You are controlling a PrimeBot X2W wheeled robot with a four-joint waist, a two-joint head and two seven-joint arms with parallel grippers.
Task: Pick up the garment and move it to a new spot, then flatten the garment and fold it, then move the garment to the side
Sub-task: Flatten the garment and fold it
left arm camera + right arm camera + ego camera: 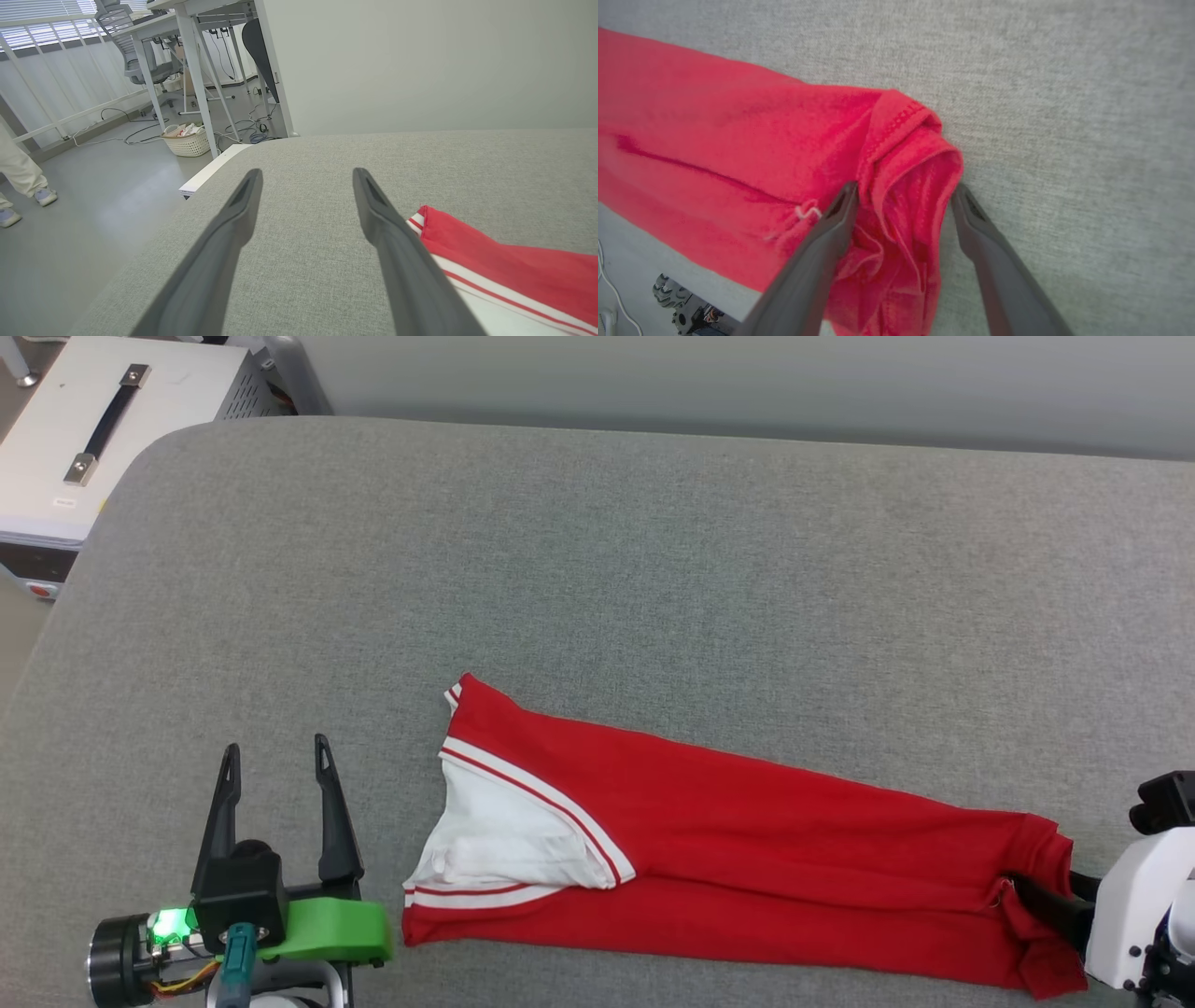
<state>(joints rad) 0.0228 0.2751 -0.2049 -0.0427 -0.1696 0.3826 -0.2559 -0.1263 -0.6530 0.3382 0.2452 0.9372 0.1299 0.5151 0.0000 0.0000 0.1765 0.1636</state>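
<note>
The garment [747, 840] lies on the grey padded table [597, 569] as a long red strip running left to right. A white sleeve [504, 840] with red-and-white trim is folded on top at its left end. My left gripper [275, 749] stands open just left of that end, with bare table between its fingers [233, 224]. In the left wrist view the striped corner of the garment [490, 261] lies right of them. My right gripper [905, 186] is open at the far right end, its fingers [831, 224] astride the bunched red hem [915, 154]. The lettering is hidden.
A white case with a black handle [103, 429] stands beyond the table's rounded far left corner. A grey wall [747, 373] runs behind the table. On the floor to the left are desk legs [196, 79], a wicker basket [187, 142] and a person's feet [44, 196].
</note>
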